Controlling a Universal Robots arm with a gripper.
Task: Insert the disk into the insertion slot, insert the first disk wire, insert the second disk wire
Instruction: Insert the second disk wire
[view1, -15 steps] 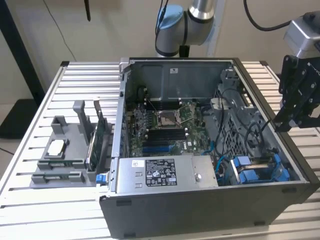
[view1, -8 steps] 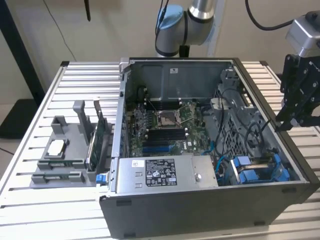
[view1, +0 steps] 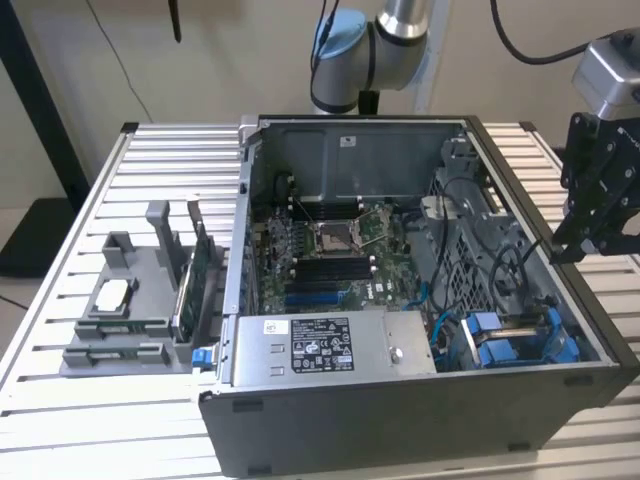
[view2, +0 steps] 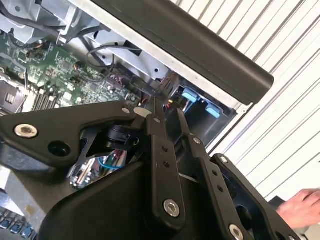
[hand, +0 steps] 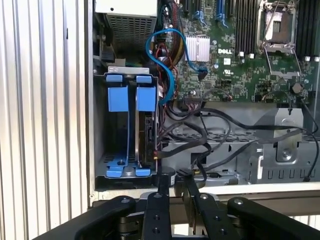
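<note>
The jaws of the gripper (hand: 175, 184) stand a narrow gap apart, with nothing seen between them. In the exterior view the gripper (view1: 572, 250) hangs above the case (view1: 400, 430) wall, up and away from the cage (hand: 127, 71) and clear of everything in it. The disk (hand: 148, 135) stands edge-on inside the cage under a blue tab (hand: 146, 97); it looks seated. Black wires (hand: 210, 135) lie loose just beside the cage, and a blue cable (hand: 167, 75) loops past it.

Likely trouble: tips this close together could push a plug aside rather than straddle it, or snag the tangled wires. A hand (view2: 300, 207) near the arm could also be struck.
</note>
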